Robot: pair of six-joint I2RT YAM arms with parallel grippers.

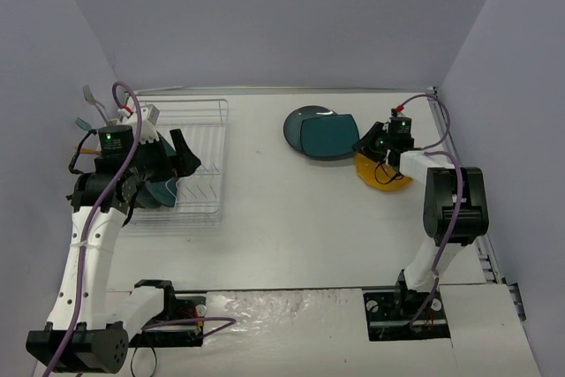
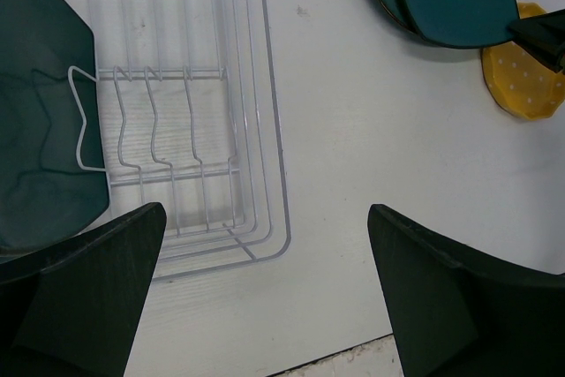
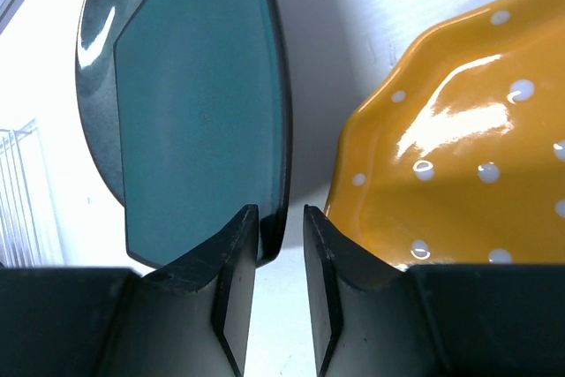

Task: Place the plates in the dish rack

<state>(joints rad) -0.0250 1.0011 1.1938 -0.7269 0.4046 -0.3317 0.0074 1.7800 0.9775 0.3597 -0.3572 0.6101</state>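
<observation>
The white wire dish rack (image 1: 205, 130) stands at the left and also shows in the left wrist view (image 2: 265, 112). A dark teal plate (image 1: 164, 190) stands on edge in it (image 2: 40, 130). My left gripper (image 1: 183, 158) hangs over the rack's near right corner, wide open and empty (image 2: 265, 218). A second dark teal plate (image 1: 328, 137) lies on a blue-grey plate (image 1: 296, 125). My right gripper (image 1: 371, 144) straddles the teal plate's (image 3: 203, 103) right rim, jaws (image 3: 280, 214) nearly closed, with a gap at the right finger. A yellow dotted plate (image 1: 384, 176) lies beside it (image 3: 459, 130).
The rack's cutlery cup (image 1: 146, 116) with forks sits at its far left corner, behind the left arm. Purple-grey walls enclose the table on three sides. The right arm's elbow (image 1: 455, 200) hangs by the right wall.
</observation>
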